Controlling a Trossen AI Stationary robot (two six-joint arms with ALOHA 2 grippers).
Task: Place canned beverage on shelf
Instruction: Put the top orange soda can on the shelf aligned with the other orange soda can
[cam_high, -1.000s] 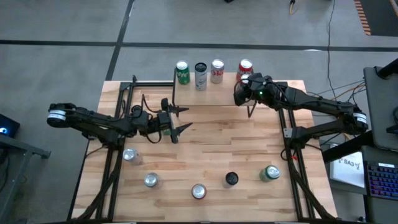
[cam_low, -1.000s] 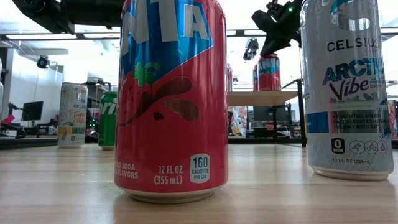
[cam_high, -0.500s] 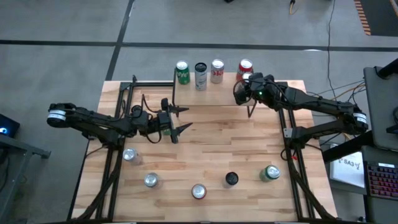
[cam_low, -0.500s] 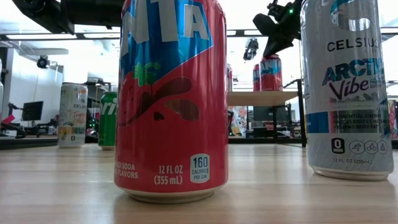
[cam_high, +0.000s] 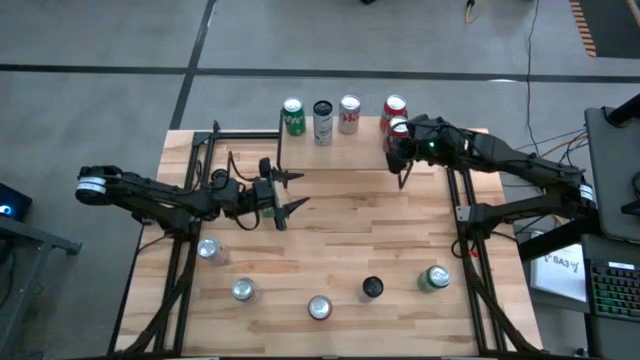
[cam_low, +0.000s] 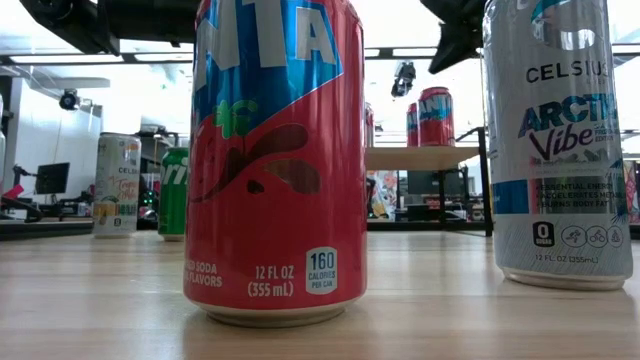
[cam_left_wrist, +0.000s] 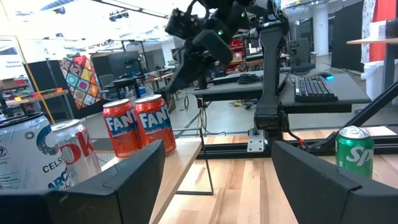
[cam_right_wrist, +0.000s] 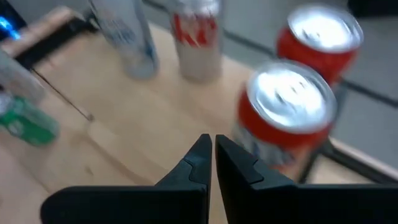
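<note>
Red can (cam_high: 398, 129) on shelf (cam_high: 330, 140) | right gripper (cam_high: 402, 180) fingers closed, empty

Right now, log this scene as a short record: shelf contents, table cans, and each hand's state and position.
shelf: low riser at the table's far edge
cans on shelf: five; green can, dark-topped can, silver-red can, two red Fanta cans
cans on table: five along the near edge, including a green can
right hand: shut, empty, beside the nearer red can on the shelf
left hand: open, empty, over the table left of centre
</note>
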